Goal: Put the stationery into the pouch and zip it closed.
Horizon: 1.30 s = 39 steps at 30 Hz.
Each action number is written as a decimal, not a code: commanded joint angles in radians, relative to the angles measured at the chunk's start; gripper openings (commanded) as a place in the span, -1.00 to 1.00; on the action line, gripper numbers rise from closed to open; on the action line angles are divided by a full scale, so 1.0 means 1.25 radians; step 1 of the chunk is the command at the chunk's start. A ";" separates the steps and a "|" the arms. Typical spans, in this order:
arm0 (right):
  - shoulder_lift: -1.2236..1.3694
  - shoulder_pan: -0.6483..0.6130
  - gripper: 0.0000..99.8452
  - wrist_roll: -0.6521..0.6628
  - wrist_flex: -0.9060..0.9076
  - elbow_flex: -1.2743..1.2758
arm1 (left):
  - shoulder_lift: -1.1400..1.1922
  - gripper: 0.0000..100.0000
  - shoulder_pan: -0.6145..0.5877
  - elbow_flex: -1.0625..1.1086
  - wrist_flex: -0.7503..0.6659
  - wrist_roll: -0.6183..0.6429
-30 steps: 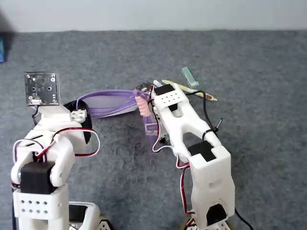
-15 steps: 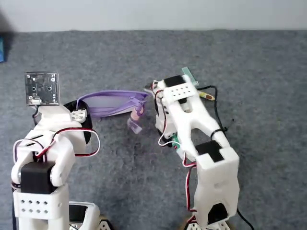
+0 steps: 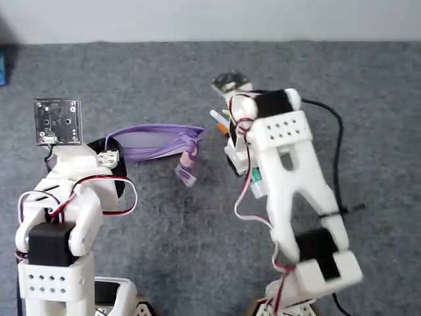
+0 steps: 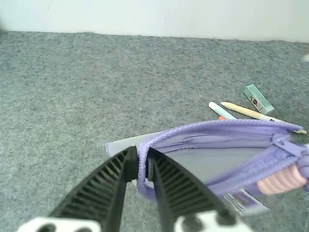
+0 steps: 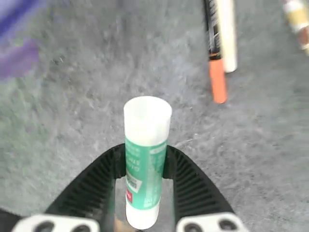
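Grey carpet — white wall behind; blue thing, maybe box.

Probably a lab, grey carpet (white wall)

One purple zippered fabric pouch, one green-and-white glue stick, one mint-green rectangular eraser, one cream pencil, one white pen, one orange-tipped black pen.

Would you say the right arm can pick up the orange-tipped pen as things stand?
Probably not yet: the right gripper is shut on the glue stick, though the pen lies uncovered ahead.
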 commanded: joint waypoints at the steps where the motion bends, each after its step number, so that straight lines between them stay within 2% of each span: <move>1: -0.150 0.002 -0.98 -0.037 0.035 -0.031 | 0.000 -0.98 0.004 -0.004 -0.005 -0.009; 6: -0.289 -0.002 -0.98 -0.085 0.029 -0.033 | 0.001 -0.98 0.004 -0.003 -0.004 -0.009; 10: -0.396 -0.068 -0.98 -0.180 -0.006 -0.034 | 0.004 -0.98 0.004 -0.003 -0.005 -0.009; 15: -0.503 -0.161 -0.98 -0.329 -0.158 -0.032 | 0.001 -0.98 0.004 -0.003 -0.005 -0.009; 21: -0.509 -0.226 -0.98 -0.412 -0.310 -0.031 | 0.001 -0.98 0.004 -0.003 -0.004 -0.009; 30: -0.517 -0.363 -0.98 -0.410 -0.601 0.126 | 0.001 -0.98 0.004 -0.003 -0.004 -0.009; 34: -0.517 -0.374 -0.98 -0.406 -0.764 0.248 | 0.001 -0.98 0.004 -0.003 -0.004 -0.009; 39: -0.517 -0.381 -0.98 -0.354 -0.909 0.382 | 0.001 -0.98 0.004 -0.003 -0.004 -0.009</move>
